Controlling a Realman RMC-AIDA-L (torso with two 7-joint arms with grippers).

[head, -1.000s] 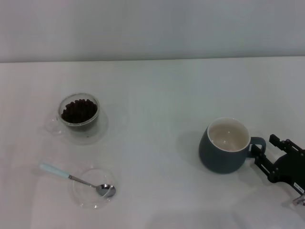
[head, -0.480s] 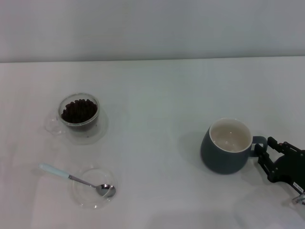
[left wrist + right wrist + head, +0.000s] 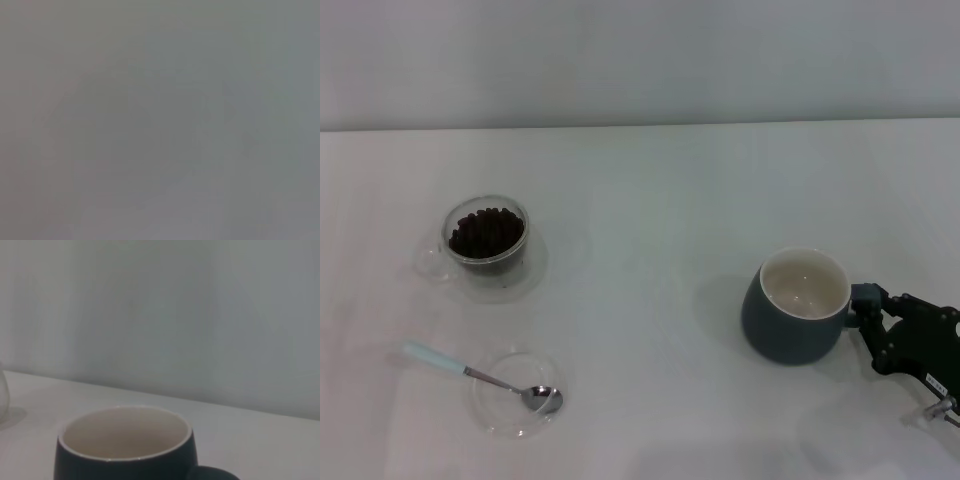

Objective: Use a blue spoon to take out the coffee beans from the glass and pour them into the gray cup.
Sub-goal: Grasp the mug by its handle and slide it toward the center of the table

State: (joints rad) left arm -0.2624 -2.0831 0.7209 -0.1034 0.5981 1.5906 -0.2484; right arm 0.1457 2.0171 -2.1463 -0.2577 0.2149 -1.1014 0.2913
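A white, matte table (image 3: 650, 200) fills the scene. At the right, near side stands the gray cup (image 3: 796, 310), a rounded, glossy dark blue-gray mug with a smooth cream-white inside that looks bare; its loop handle points right. The right gripper (image 3: 868, 312), black and angular, sits just to the right of the cup, with its fingers on either side of the handle; whether they are clenched on it or merely set around it cannot be told. From the right wrist the cup (image 3: 127, 450) shows close up, its round rim and pale interior before a plain light wall. Well apart, on the left and farther back, is the glass (image 3: 486, 240), a small clear double-walled cup with a clear side handle pointing left, filled with the coffee beans (image 3: 487, 232), small dark oval pieces heaped together. Nearer on the left lies the blue spoon (image 3: 480, 376), its pale blue handle stretching left onto the table and its shiny metal bowl resting inside a shallow clear round dish (image 3: 516, 395). The left gripper appears in no view; the left wrist camera shows only a featureless gray blur.
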